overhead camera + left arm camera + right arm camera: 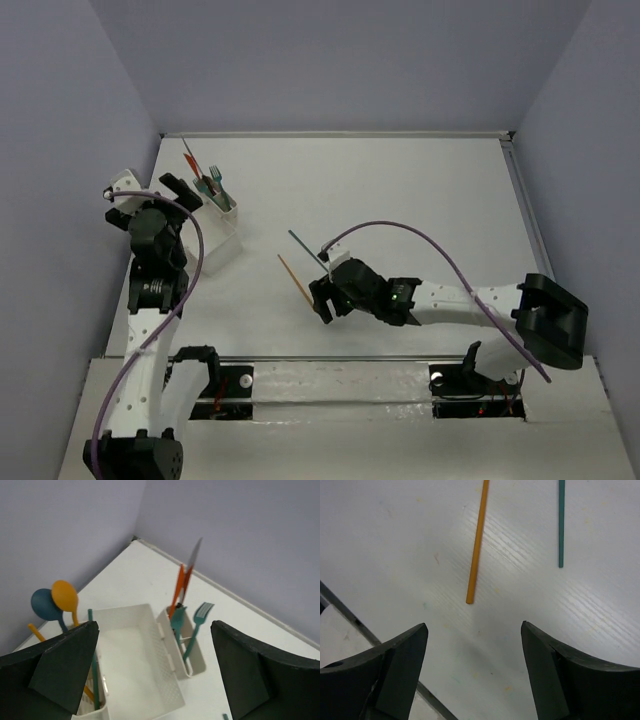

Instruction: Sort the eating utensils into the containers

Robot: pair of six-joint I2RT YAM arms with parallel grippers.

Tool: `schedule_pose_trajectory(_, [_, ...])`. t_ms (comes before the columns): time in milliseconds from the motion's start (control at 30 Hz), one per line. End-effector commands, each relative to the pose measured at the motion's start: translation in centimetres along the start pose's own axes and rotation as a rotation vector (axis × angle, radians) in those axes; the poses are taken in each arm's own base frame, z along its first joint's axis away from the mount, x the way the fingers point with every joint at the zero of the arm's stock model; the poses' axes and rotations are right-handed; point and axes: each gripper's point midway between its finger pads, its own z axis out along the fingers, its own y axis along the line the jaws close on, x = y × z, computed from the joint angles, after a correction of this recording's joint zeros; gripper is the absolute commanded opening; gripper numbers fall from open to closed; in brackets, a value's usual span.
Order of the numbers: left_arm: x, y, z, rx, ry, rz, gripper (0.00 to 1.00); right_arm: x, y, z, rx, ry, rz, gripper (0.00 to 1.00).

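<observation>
Plainly, my right gripper [473, 629] has hold of nothing: its jaws stand wide apart above the table [385, 535], with the near end of the orange stick [477, 542] lying just ahead of the gap, in the upper middle of the wrist frame. The teal stick [561, 522] lies beside it at upper right, apart but near.

The risk, as I judge it, comes from how thin and flat the orange stick lies. If I come down short I would catch only its very tip, and it could pivot or slip out. If I come down too hard my fingertips could scrape the table and push it away, or nudge the teal stick.

My left gripper [154, 626] is also wide open and empty, above the organiser [150, 650].

The top view shows what neither wrist does: the organiser sits at the upper left, well apart from both sticks in the middle. Only the left wrist view sorts out the compartments: an orange spoon [65, 596] and a blue spoon [44, 605] at left, a bare middle one, and a teal fork [202, 611] at right.
</observation>
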Motion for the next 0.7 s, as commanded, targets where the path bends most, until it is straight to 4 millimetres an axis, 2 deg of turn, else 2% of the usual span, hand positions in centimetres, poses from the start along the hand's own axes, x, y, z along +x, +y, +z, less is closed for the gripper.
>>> schedule_pose_trajectory(0, [-3.0,-3.2,-3.1,0.143,-0.074,-0.041,0.99,0.6,0.4,1.5,0.034,0.063,-0.024,0.79])
schedule_pose_trajectory(33, [-3.8,-3.8,-4.0,0.173,-0.088,-0.059,0.99,0.3,0.5,1.9,0.040,0.064,-0.030,0.78])
schedule_pose_trajectory(67, [-4.0,-4.3,-4.8,0.211,-0.084,-0.066,0.99,1.3,0.2,2.7,0.060,0.101,-0.041,0.77])
schedule_pose_trajectory(100, [-4.0,-4.6,-5.2,0.235,-0.079,-0.074,0.99,0.8,0.5,3.1,0.061,0.101,-0.044,0.76])
schedule_pose_trajectory(133, [-4.0,-4.9,-5.6,0.261,-0.070,-0.080,0.99,1.6,0.2,3.4,0.073,0.128,-0.051,0.75])
schedule_pose_trajectory(167, [-3.7,-5.3,-6.0,0.287,-0.054,-0.095,0.99,1.0,0.5,3.8,0.073,0.123,-0.055,0.74])
schedule_pose_trajectory(200, [-2.9,-5.9,-6.6,0.333,-0.017,-0.095,0.99,1.8,0.3,4.5,0.087,0.152,-0.061,0.72])
schedule_pose_trajectory(300, [-0.8,-7.1,-8.3,0.450,0.060,-0.113,0.99,1.5,1.0,5.5,0.093,0.157,-0.064,0.66])
schedule_pose_trajectory(333, [0.4,-7.1,-8.7,0.464,0.093,-0.116,0.99,2.1,0.7,6.1,0.107,0.176,-0.069,0.64])
schedule_pose_trajectory(367, [1.4,-7.7,-9.4,0.510,0.142,-0.126,0.99,1.9,0.9,6.4,0.111,0.177,-0.070,0.63])
schedule_pose_trajectory(433, [2.7,-7.6,-9.8,0.518,0.185,-0.142,0.99,2.3,0.8,7.0,0.120,0.194,-0.073,0.56])
schedule_pose_trajectory(467, [3.6,-7.4,-9.8,0.517,0.213,-0.145,0.99,3.1,0.5,7.4,0.134,0.222,-0.076,0.49])
schedule_pose_trajectory(667, [7.9,-7.8,-10.9,0.529,0.434,-0.175,0.98,3.5,0.9,8.6,0.160,0.255,-0.085,0.30])
